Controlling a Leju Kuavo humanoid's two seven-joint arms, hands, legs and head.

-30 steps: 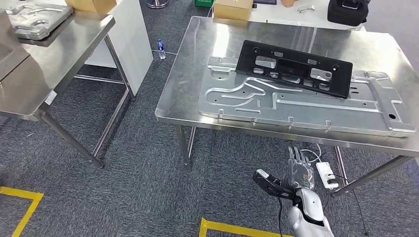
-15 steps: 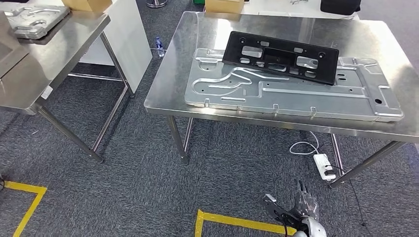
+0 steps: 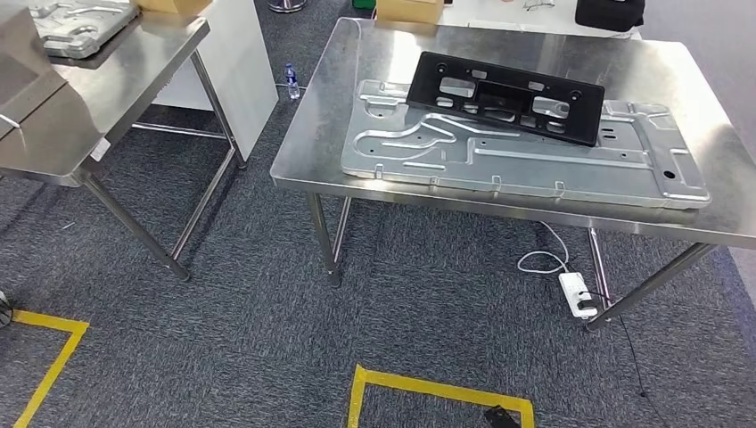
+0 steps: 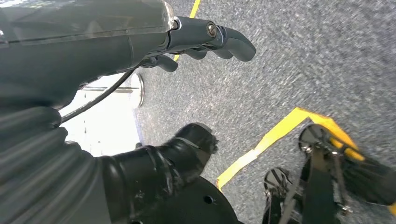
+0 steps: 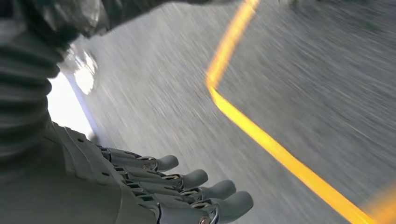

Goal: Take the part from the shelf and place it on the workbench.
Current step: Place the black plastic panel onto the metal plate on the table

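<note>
The part [image 3: 506, 96], the black plastic frame, lies on the big stamped metal panel [image 3: 526, 156] on the tabletop [image 3: 374, 53], so I judge it placed. My fingers grasp nothing: left hand [image 4: 205, 42] loosely curled, right hand [image 5: 182, 191] extended, both hanging over the carpet [image 3: 267, 312]. The risk I see: the frame sits tilted across the panel's ridges, and a bump against the table could slide it.

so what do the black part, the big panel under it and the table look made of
Black part: probably moulded plastic, matte, no glare, cut-outs. Panel: seemingly stamped sheet metal, dull silver with pressed ribs. Workbench: likely stainless steel, brushed, with soft reflections.
</note>
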